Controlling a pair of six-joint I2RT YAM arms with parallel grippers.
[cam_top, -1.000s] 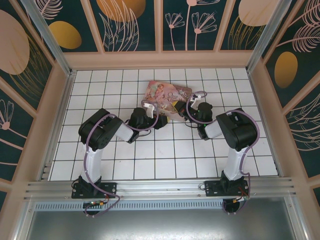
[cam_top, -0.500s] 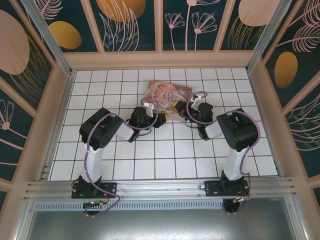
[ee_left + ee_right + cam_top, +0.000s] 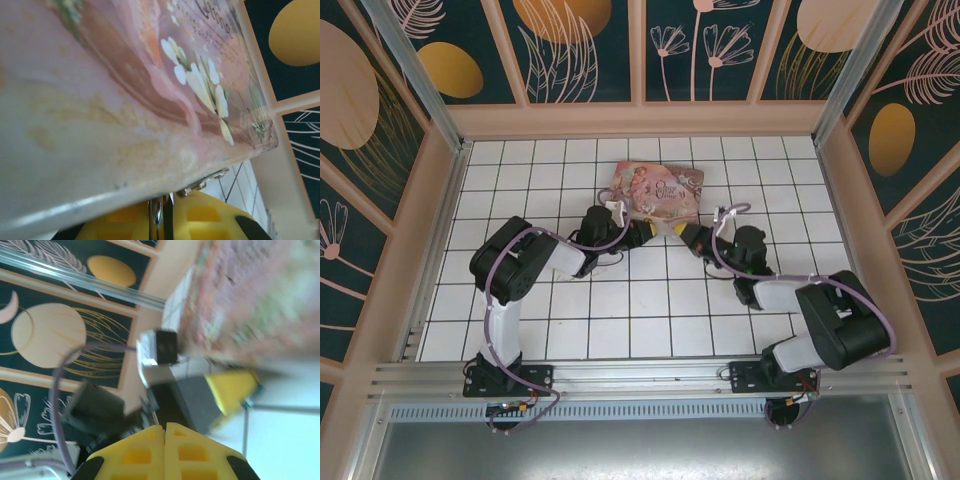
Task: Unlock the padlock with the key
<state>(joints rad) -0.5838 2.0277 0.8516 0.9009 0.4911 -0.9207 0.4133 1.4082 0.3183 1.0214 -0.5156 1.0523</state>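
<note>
In the left wrist view my left gripper (image 3: 167, 201) is shut on a thin silvery metal piece (image 3: 157, 214), apparently the padlock's shackle; the padlock's body is hidden. A small metal link (image 3: 200, 184) shows just above the fingers, against the tin's edge. My right gripper (image 3: 164, 426) is shut on the key (image 3: 155, 417), a thin coppery sliver poking out between the yellow fingers. From above, the left gripper (image 3: 642, 235) and right gripper (image 3: 688, 236) face each other, a short gap apart, just in front of the tin. The left arm's yellow finger (image 3: 232, 387) shows ahead of the right gripper.
The large pink illustrated tin box (image 3: 660, 190) lies on the white tiled floor (image 3: 620, 320) right behind both grippers, and its side (image 3: 125, 100) looms over the left fingers. Patterned walls (image 3: 640, 50) enclose the floor.
The right arm has swung its elbow out to the near right, and its gripper has drawn back from the tin. The left gripper has barely moved. The tin sits slightly further back.
</note>
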